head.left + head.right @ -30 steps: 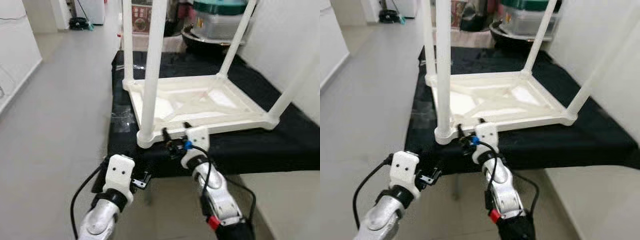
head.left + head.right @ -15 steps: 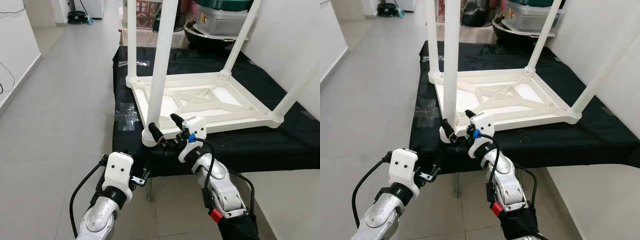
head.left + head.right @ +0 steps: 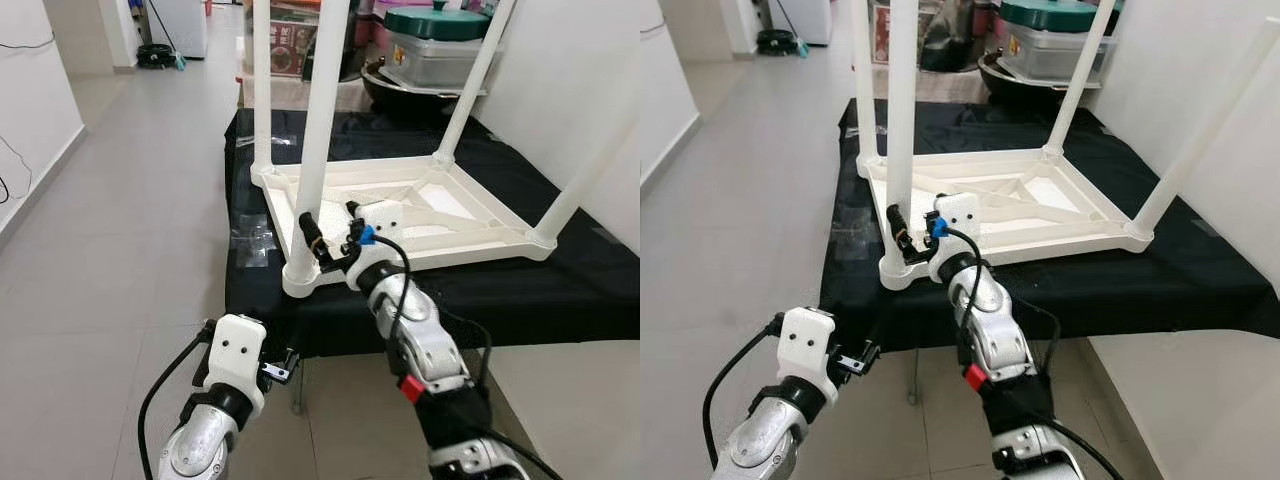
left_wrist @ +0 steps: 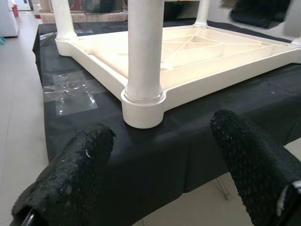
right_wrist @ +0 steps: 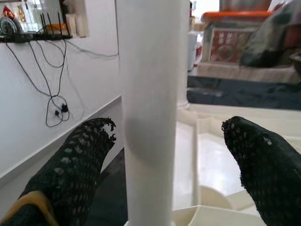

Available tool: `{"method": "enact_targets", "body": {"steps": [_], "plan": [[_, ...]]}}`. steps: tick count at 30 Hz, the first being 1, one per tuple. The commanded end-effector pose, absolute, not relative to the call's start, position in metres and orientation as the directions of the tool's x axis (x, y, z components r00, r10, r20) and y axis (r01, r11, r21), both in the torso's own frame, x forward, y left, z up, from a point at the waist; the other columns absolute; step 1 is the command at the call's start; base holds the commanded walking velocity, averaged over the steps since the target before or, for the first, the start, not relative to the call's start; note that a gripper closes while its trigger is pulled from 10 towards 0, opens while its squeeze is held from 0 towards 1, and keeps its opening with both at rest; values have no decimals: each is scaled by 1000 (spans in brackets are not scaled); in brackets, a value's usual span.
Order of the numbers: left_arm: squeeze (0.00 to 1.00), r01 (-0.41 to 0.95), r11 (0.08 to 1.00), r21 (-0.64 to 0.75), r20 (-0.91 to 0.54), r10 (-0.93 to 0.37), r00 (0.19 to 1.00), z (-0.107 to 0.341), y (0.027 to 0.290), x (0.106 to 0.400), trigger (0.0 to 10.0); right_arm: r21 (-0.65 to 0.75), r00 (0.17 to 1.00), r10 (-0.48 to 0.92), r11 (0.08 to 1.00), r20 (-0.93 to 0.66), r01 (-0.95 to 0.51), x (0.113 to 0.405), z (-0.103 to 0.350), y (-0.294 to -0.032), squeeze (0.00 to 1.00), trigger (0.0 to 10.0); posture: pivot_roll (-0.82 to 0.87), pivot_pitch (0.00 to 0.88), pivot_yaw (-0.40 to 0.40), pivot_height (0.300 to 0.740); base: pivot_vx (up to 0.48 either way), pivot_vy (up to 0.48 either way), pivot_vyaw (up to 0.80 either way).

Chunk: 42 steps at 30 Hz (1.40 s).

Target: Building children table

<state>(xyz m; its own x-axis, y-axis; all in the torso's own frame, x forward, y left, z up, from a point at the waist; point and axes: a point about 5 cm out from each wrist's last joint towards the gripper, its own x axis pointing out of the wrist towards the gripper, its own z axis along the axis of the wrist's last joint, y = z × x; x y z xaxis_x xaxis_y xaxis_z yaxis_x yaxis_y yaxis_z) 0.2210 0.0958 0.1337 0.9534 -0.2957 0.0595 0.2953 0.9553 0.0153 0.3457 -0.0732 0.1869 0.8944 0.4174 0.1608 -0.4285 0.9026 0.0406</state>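
Observation:
A white plastic children's table lies upside down on a black-covered bench, its legs pointing up. My right gripper is open at the base of the near-left leg. In the right wrist view that leg stands between the two spread fingers, closer to one of them. Whether either finger touches it cannot be told. My left gripper is open and empty, held low in front of the bench edge. It faces the same corner socket from in front.
A patch of clear tape lies on the cloth left of the table. A green-lidded storage box and a dark pot stand behind it. A white wall runs along the right. Open grey floor stretches to the left.
My right gripper has risen from the table's front rim and moved in around the near-left leg. The camera has shifted slightly. My left arm stays low.

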Motion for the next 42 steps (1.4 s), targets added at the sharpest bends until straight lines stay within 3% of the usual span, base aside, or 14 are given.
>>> {"method": "enact_targets", "body": {"steps": [1,17,18,20,21,24,25,38,40,42], "plan": [[0,308,951,29,56,-310,949,133,93,219,10000,97,895,421,894,144,-437,348,186,-71,0,10000,72,37,-115,740,0,0,0],[0,303,952,29,55,-305,951,135,93,219,10000,90,901,425,897,87,-432,360,185,-36,0,10000,75,60,-121,740,0,0,0],[0,301,953,29,55,-302,952,135,94,219,10000,80,911,411,907,44,-413,363,179,-33,0,4824,74,63,-122,740,0,0,0],[0,300,953,29,55,-301,952,135,94,219,10000,82,913,406,910,26,-407,364,177,-32,0,4824,74,63,-122,740,0,0,0],[0,300,954,29,55,-301,952,135,94,219,10000,84,915,403,911,15,-403,365,175,-32,0,3176,74,63,-122,740,0,0,0],[0,299,954,28,56,-300,952,135,94,218,10000,80,918,397,914,17,-397,366,174,-32,0,3176,74,67,-124,740,0,0,0],[0,298,954,27,58,-299,952,136,94,218,10000,81,920,391,917,8,-390,368,172,-32,0,0,76,72,-125,740,0,0,0],[0,292,956,28,59,-293,954,136,94,218,10000,42,936,350,937,-40,-348,376,165,-48,0,0,75,76,-127,740,0,0,0],[0,291,956,28,58,-292,955,136,94,218,10000,17,953,297,955,-57,-297,378,161,-62,0,0,74,78,-127,740,0,0,0],[0,295,955,28,56,-296,954,136,94,218,10000,-37,981,175,983,-84,-179,379,155,-97,0,0,67,83,-119,740,0,0,0]]}}
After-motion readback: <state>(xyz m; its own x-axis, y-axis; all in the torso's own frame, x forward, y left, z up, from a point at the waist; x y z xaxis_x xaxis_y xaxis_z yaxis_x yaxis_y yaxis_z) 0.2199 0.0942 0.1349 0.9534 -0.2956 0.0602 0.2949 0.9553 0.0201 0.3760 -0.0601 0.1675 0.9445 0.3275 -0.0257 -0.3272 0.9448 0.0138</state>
